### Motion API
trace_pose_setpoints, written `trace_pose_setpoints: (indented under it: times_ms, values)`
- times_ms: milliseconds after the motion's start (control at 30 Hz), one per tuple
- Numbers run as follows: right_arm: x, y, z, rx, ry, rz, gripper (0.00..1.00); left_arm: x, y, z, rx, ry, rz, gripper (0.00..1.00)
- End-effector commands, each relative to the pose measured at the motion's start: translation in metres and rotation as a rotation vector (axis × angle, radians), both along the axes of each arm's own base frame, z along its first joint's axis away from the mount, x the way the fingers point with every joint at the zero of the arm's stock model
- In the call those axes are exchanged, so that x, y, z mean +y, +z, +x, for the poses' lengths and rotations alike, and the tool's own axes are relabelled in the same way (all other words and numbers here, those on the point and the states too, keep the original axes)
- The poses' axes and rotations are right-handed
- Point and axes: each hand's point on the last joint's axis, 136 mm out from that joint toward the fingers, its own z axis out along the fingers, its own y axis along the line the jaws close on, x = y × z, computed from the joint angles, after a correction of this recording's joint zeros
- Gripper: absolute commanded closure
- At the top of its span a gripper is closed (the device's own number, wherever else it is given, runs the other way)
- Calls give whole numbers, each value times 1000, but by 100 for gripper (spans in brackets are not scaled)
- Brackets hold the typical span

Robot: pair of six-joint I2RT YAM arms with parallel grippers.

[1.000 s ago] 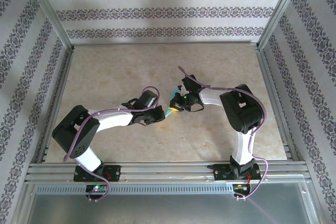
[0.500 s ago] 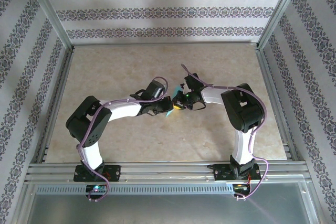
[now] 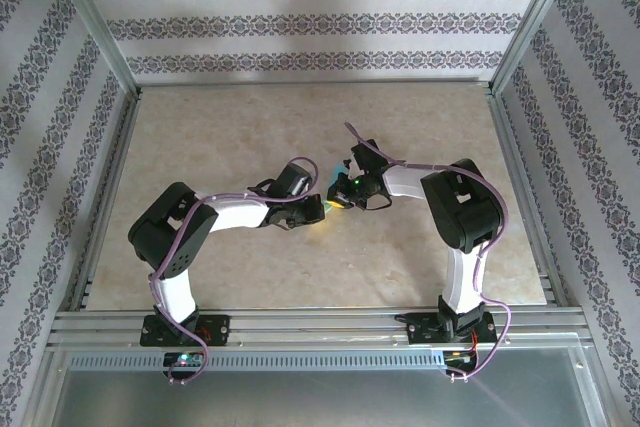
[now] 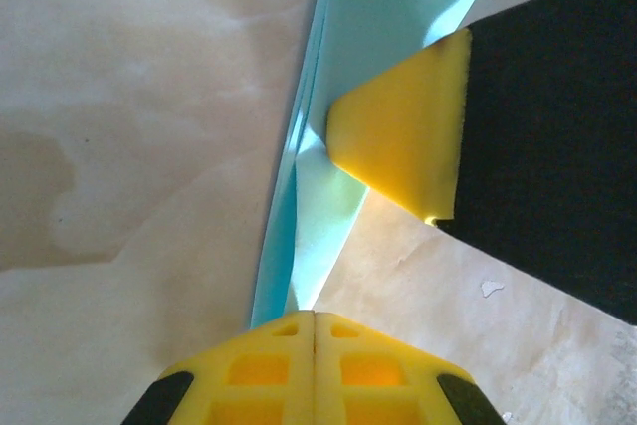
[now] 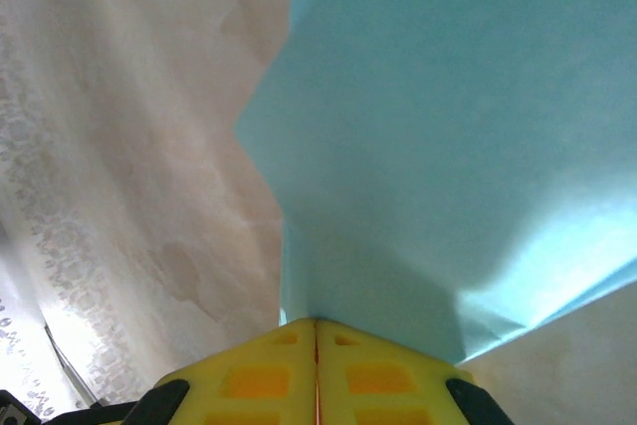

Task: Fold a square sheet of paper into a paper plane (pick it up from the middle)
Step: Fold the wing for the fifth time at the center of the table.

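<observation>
Both arms bend at the elbow and reach inward over the middle of the counter (image 3: 250, 127). The left arm (image 3: 175, 247) runs its forearm rightward and the right arm (image 3: 460, 212) runs its forearm leftward, so the two wrists meet almost tip to tip.

The left pincer (image 3: 312, 209) and right pincer (image 3: 338, 195) sit just beside each other, with the plane (image 3: 328, 185) between them above the counter.

In the left wrist view, the left pincer's yellow fingertips (image 4: 269, 365) are pressed together, and the narrow lower end of the blue paper runs down into them. One yellow finger (image 4: 398, 136) of the right pincer touches the paper higher up.

In the right wrist view, the right pincer's tips are also pressed together. They pinch a broad blue fold that fans up and to the right.

From above, the wrists and cables cover most of the plane, leaving only slivers of blue. Each wrist view cuts the paper off at the frame edge, so its nose, full outline and creases cannot be made out. How deep the sheet sits in the left pincer is hard to tell.
</observation>
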Motion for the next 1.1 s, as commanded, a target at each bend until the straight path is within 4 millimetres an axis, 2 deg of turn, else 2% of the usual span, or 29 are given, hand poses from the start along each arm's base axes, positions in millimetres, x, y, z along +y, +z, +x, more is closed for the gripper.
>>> trace_pose_setpoints:
  times_ms: [0, 200, 467, 633, 867, 933, 1067]
  values:
    - [-34, -55, -32, 154, -52, -192, 92, -7, 7, 16, -46, 7, -16, 95]
    - [-31, -53, -31, 145, -46, -182, 92, -4, -1, 20, -43, 22, 3, 95]
    - [-28, -42, -24, 102, -32, -166, 91, 12, -13, 9, -11, 59, 37, 95]
    - [-27, -38, -21, 89, -30, -168, 91, 15, -2, 5, -16, 60, 26, 96]
    - [-29, -41, -21, 92, -32, -178, 91, 30, -14, -29, 51, 74, 17, 96]
    - [-29, -42, -21, 97, -32, -178, 91, 33, -8, -30, 38, 66, 30, 96]
    - [-29, -42, -23, 98, -28, -179, 91, 31, 20, -17, -40, 72, 18, 95]
